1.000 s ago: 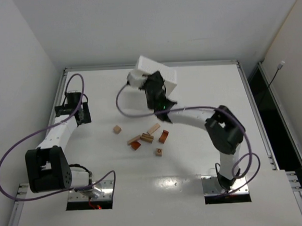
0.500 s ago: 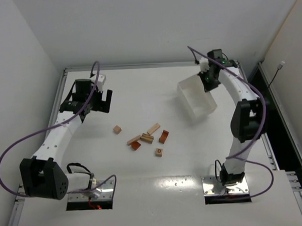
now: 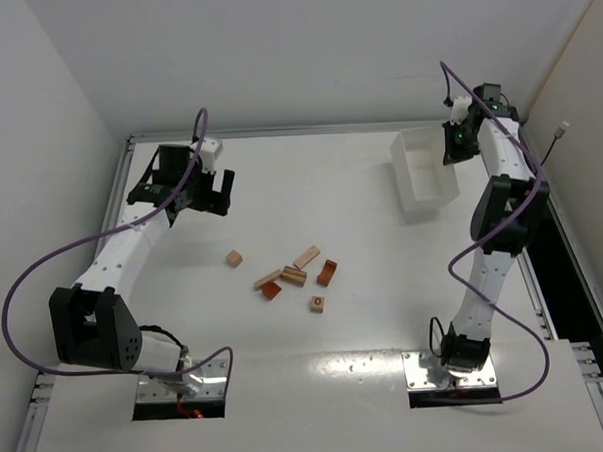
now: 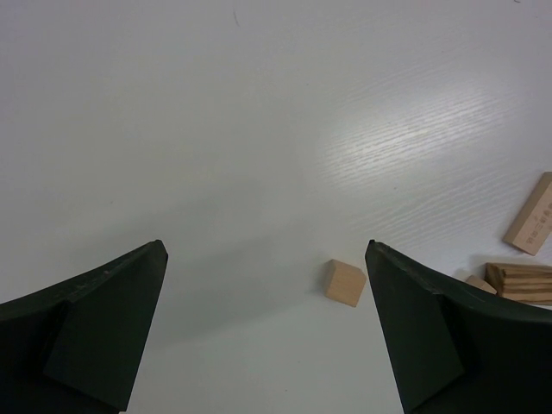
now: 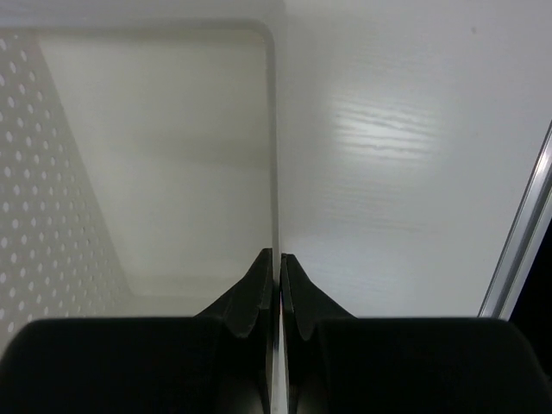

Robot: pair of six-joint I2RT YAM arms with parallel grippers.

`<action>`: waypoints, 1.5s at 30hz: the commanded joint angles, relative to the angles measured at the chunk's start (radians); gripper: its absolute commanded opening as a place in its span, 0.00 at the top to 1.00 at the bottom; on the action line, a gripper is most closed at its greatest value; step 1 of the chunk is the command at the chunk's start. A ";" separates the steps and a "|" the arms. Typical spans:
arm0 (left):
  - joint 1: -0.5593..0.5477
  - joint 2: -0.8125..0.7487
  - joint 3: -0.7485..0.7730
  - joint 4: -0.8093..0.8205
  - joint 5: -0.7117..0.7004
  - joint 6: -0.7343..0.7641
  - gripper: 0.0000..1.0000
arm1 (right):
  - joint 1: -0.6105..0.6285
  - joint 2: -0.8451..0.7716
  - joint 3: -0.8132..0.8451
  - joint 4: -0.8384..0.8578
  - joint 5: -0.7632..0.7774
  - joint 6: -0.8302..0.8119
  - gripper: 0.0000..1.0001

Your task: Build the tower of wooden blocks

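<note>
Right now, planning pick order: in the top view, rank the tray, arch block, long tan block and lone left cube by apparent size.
1. tray
2. arch block and long tan block: too alike to rank
3. lone left cube

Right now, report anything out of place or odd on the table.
The blocks lie scattered loose in the middle, none stacked. The tray is at the far right, its wall pinched by the right fingers. Nothing looks damaged.
</note>
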 commanded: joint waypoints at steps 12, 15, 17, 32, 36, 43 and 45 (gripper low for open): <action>-0.005 0.005 0.033 -0.004 -0.027 0.007 0.00 | -0.115 0.276 0.310 0.094 0.009 0.026 0.97; -0.005 0.005 0.023 0.005 -0.036 -0.002 0.00 | -0.115 0.275 0.310 0.103 0.020 0.004 0.63; -0.005 0.017 0.023 0.005 -0.036 -0.002 0.00 | -0.115 0.266 0.300 0.103 0.020 -0.016 0.53; -0.086 -0.071 -0.128 -0.006 0.038 -0.023 0.00 | -0.015 -0.559 -0.519 0.345 -0.209 -0.067 0.13; -0.186 -0.071 -0.138 -0.027 0.104 0.000 0.00 | 0.066 -0.771 -0.641 0.324 -0.237 -0.137 0.13; -0.408 0.060 -0.081 -0.017 0.043 0.018 0.02 | 0.181 -0.991 -0.767 0.252 -0.178 -0.177 0.13; -0.471 0.146 -0.020 -0.027 0.012 0.018 0.08 | 0.193 -1.004 -0.777 0.240 -0.151 -0.165 0.13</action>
